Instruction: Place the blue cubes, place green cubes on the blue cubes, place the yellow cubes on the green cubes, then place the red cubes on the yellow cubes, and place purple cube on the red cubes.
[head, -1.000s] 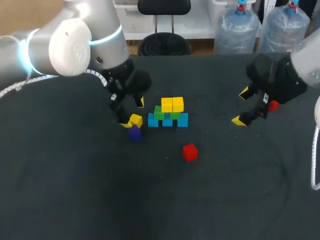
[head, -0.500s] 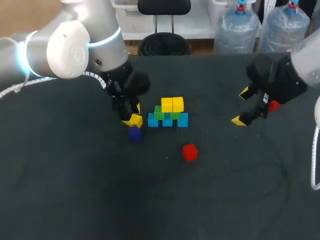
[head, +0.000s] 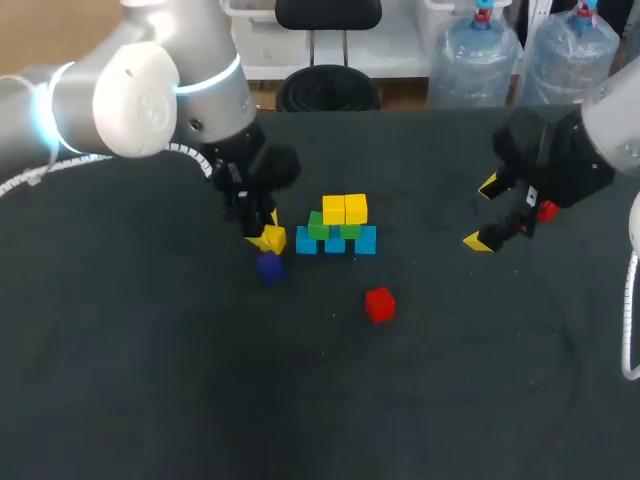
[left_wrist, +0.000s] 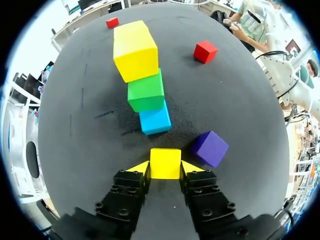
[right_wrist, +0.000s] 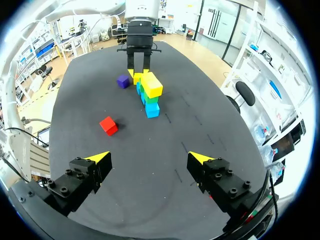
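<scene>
On the black table stands a stack with blue cubes (head: 335, 244) at the bottom, green cubes (head: 318, 227) on them and two yellow cubes (head: 345, 209) on top. Just left of it, my left gripper (left_wrist: 165, 168) is shut on a third yellow cube (left_wrist: 165, 162) that rests on the table, both yellow tips against its sides. A purple cube (left_wrist: 209, 148) lies right beside that gripper. One red cube (head: 379, 304) lies in front of the stack, another red cube (head: 547, 210) under my right arm. My right gripper (right_wrist: 150, 158) hangs open and holds nothing, far right of the stack.
The stack (left_wrist: 146, 92) rises directly ahead of my left gripper, a short gap away. The table's back edge (head: 400, 110) runs behind the stack.
My left gripper's fingers have come together from wide open onto the sides of the yellow cube. The right arm and the other cubes have not moved.
</scene>
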